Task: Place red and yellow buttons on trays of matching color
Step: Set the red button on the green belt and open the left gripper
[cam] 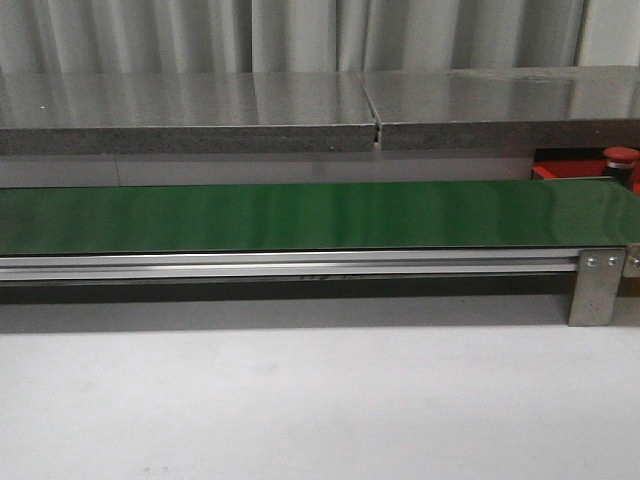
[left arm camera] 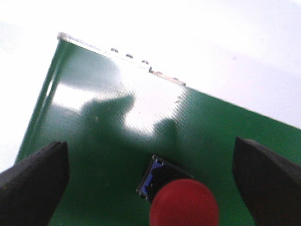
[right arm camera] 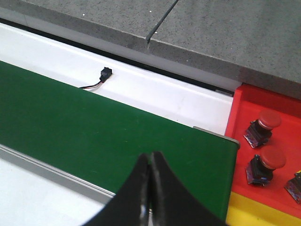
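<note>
Green belt [cam: 300, 215] carrying red-capped button [left arm camera: 183, 205], red tray [right arm camera: 249, 106] holding buttons [right arm camera: 267, 165]

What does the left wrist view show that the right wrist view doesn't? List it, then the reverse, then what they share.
Only the left wrist view: the open left gripper straddling a red-capped push button standing on the belt. Only the right wrist view: the shut right gripper, the bright red low-rimmed tray holding two red-capped buttons, the grey stone ledge, and a small black connector. Both: the long green belt.
</note>
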You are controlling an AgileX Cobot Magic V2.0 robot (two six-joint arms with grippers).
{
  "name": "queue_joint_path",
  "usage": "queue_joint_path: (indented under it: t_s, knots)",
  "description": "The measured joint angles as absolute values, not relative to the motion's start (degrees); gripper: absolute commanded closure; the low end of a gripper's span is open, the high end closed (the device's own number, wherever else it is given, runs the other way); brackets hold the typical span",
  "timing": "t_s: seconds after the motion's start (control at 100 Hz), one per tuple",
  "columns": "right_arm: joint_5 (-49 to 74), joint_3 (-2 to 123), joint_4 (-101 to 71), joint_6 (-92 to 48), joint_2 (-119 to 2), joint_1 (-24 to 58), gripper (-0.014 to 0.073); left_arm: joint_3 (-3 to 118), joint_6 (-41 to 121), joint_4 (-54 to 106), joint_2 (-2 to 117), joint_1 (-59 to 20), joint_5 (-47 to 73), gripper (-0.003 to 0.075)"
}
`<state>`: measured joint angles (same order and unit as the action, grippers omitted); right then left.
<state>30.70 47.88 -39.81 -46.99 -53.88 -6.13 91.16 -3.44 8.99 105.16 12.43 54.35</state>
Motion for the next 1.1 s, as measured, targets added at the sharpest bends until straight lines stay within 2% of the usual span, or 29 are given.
queue_joint_path:
  t_s: [0.17,0.43,0.66,1.1]
  knots:
    - [30.7,47.9,-39.8,-47.0,-53.9,-6.1,0.0662,97.1,-2.4,9.0,105.2,12.4,56.2,0.0029]
    - [30.7,47.9,-39.8,-47.0,-53.9,-6.1,0.0662,97.9,-2.2,8.5,105.2,13.1,55.0,0.0029]
    - [30.7,47.9,-39.8,-47.0,-53.9,-6.1,0.0662,98.0,-2.7,8.4,106.5,19.6,53.4,0.0029]
    - [30.7,47.9,-39.8,-47.0,-53.9,-6.1,0.0662,98.0,-3.1,8.0,117.7,30.5,48.9,0.0029]
